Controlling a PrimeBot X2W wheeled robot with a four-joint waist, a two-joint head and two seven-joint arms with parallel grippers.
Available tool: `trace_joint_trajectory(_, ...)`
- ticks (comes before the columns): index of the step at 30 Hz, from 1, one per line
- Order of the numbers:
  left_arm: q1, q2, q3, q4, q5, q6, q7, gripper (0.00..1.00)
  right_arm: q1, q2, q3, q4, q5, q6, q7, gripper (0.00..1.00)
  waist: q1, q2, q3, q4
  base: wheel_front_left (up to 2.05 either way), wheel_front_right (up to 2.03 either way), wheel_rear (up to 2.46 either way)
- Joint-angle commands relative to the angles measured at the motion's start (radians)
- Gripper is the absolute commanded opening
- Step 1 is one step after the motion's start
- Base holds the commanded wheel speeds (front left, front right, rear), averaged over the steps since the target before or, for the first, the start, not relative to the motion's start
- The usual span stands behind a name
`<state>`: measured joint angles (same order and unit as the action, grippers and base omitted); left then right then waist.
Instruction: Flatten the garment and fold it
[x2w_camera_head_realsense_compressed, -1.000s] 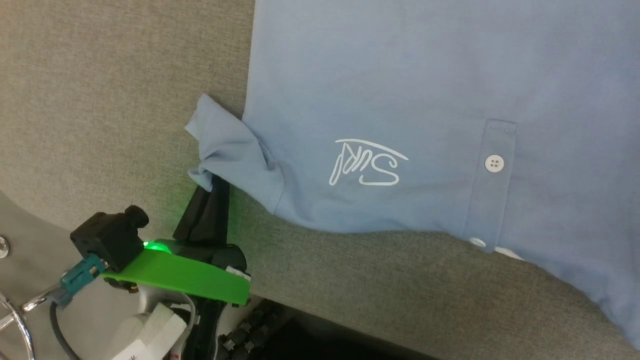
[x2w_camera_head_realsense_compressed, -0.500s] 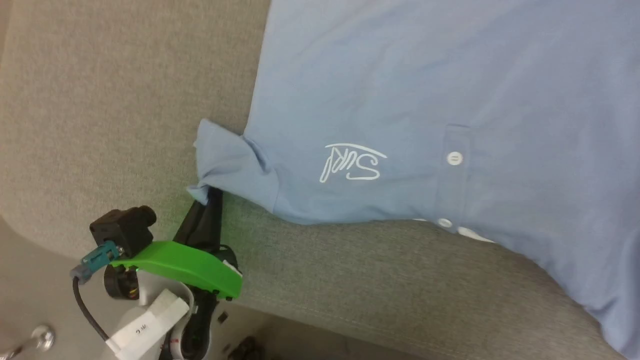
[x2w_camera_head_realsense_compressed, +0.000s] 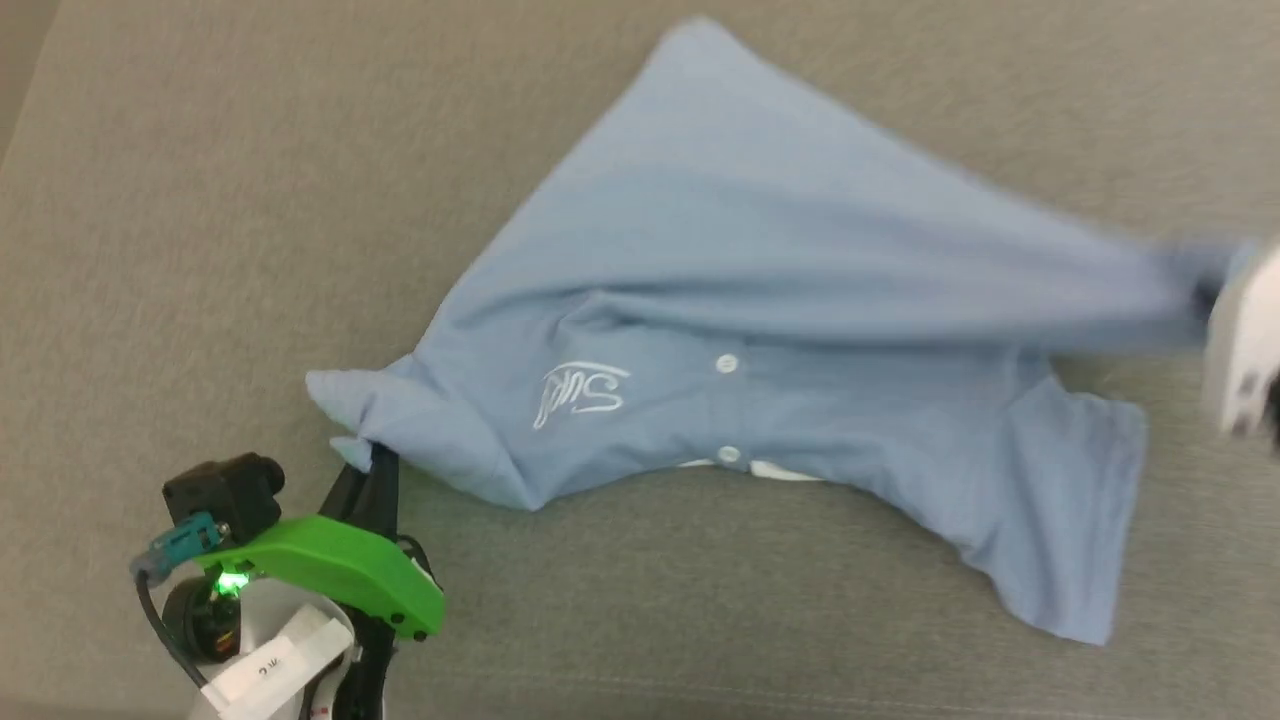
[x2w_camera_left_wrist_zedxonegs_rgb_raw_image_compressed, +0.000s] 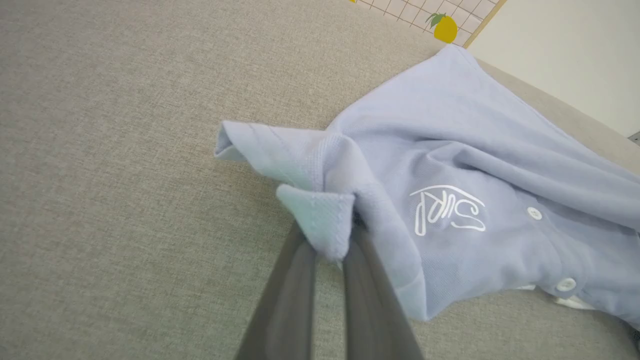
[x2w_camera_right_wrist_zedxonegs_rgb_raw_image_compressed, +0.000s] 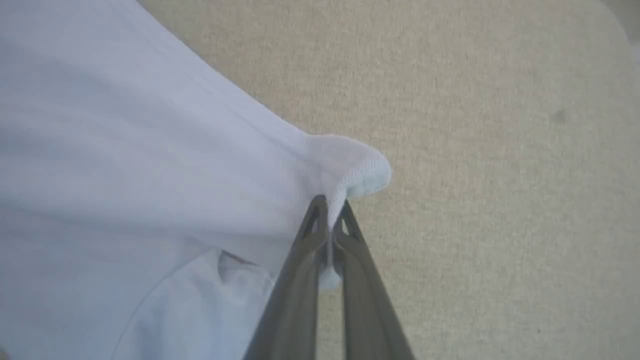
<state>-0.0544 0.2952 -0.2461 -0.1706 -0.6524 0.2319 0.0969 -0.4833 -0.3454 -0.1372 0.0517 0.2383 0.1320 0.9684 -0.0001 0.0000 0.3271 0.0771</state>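
Lower left, your left gripper (x2w_camera_head_realsense_compressed: 372, 468) pinches the light blue knit polo shirt (x2w_camera_head_realsense_compressed: 760, 280) on the grey woven surface (x2w_camera_head_realsense_compressed: 200, 200); your right gripper (x2w_camera_right_wrist_zedxonegs_rgb_raw_image_compressed: 327, 207) clamps its far-right edge (long axis strung between them).

The polo shirt (x2w_camera_head_realsense_compressed: 760, 250) is soft knit cloth. It is not shiny, and it has tiny bumps near the sleeve hem. Its buttons (x2w_camera_left_wrist_zedxonegs_rgb_raw_image_compressed: 534, 213) look like hard, smooth plastic with a little shine. The logo (x2w_camera_left_wrist_zedxonegs_rgb_raw_image_compressed: 447, 212) is a flat, smooth white print. The surface (x2w_camera_head_realsense_compressed: 200, 200) is covered in rough, dull woven cloth. The left tool (x2w_camera_left_wrist_zedxonegs_rgb_raw_image_compressed: 330, 245) and right tool (x2w_camera_right_wrist_zedxonegs_rgb_raw_image_compressed: 331, 205) have dark, smooth, dull fingers (x2w_camera_right_wrist_zedxonegs_rgb_raw_image_compressed: 300, 285). The green cover (x2w_camera_head_realsense_compressed: 340, 570) by the left tool is smooth plastic.
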Motion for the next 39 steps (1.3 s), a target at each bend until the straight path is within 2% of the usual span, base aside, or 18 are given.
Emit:
trace_joint_trajectory(1, 0.011, 0.007, -0.001, 0.001, 0.005, 0.010, 0.004, 0.00, 0.056, 0.023, -0.008, -0.022, 0.012, -0.001, 0.000, 0.00, 0.0001, 0.0000, -0.119, -0.108, 0.00, 0.00, 0.00)
trace_joint_trajectory(6, 0.008, 0.004, -0.009, 0.021, 0.001, 0.010, 0.012, 0.00, 0.255, 0.110, -0.016, -0.037, 0.025, -0.001, -0.024, 0.00, 0.0001, 0.0000, -0.146, -0.105, 0.00, 0.00, 0.00)
trace_joint_trajectory(11, 0.011, 0.001, -0.008, 0.046, -0.005, 0.013, 0.011, 0.00, 0.372, 0.219, -0.020, 0.014, 0.035, -0.001, -0.055, 0.00, 0.0001, 0.0000, -0.162, -0.102, 0.00, 0.00, 0.00)
trace_joint_trajectory(17, 0.020, -0.009, -0.007, 0.070, -0.017, 0.013, 0.001, 0.00, 0.414, 0.270, -0.044, 0.074, 0.050, -0.001, -0.118, 0.00, 0.0001, 0.0000, -0.179, -0.096, 0.00, 0.00, 0.00)
trace_joint_trajectory(18, 0.022, -0.009, -0.006, 0.073, -0.019, 0.013, 0.000, 0.00, 0.408, 0.276, -0.054, 0.071, 0.064, -0.001, -0.145, 0.24, 0.0001, 0.0000, -0.183, -0.096, 0.00, 0.00, 0.00)
trace_joint_trajectory(19, 0.025, -0.009, -0.005, 0.076, -0.021, 0.013, -0.001, 0.00, 0.403, 0.278, -0.056, 0.065, 0.071, -0.001, -0.168, 1.00, 0.0001, 0.0000, -0.186, -0.097, 0.00, 0.00, 0.00)
trace_joint_trajectory(24, 0.039, -0.007, 0.002, 0.081, -0.027, 0.018, -0.006, 0.00, 0.352, 0.282, -0.074, 0.000, 0.137, -0.001, -0.354, 1.00, 0.0001, 0.0000, -0.204, -0.108, 0.00, 0.00, 0.00)
trace_joint_trajectory(30, 0.044, -0.002, 0.010, 0.066, -0.027, 0.029, -0.007, 0.00, 0.264, 0.243, -0.014, -0.036, 0.158, -0.001, -0.590, 1.00, 0.0001, 0.0000, -0.199, -0.118, 0.00, 0.00, 0.00)
trace_joint_trajectory(34, 0.034, 0.006, 0.014, 0.047, -0.024, 0.032, -0.005, 0.00, 0.165, 0.228, 0.023, 0.021, 0.147, -0.001, -0.673, 1.00, 0.0001, 0.0000, -0.164, -0.108, 0.00, 0.00, 0.00)
trace_joint_trajectory(39, -0.020, 0.009, -0.007, 0.015, -0.013, 0.019, 0.007, 0.00, -0.018, 0.194, 0.078, 0.141, 0.105, -0.001, -0.682, 1.00, 0.0001, 0.0000, -0.078, -0.045, 0.00, 0.00, 0.00)
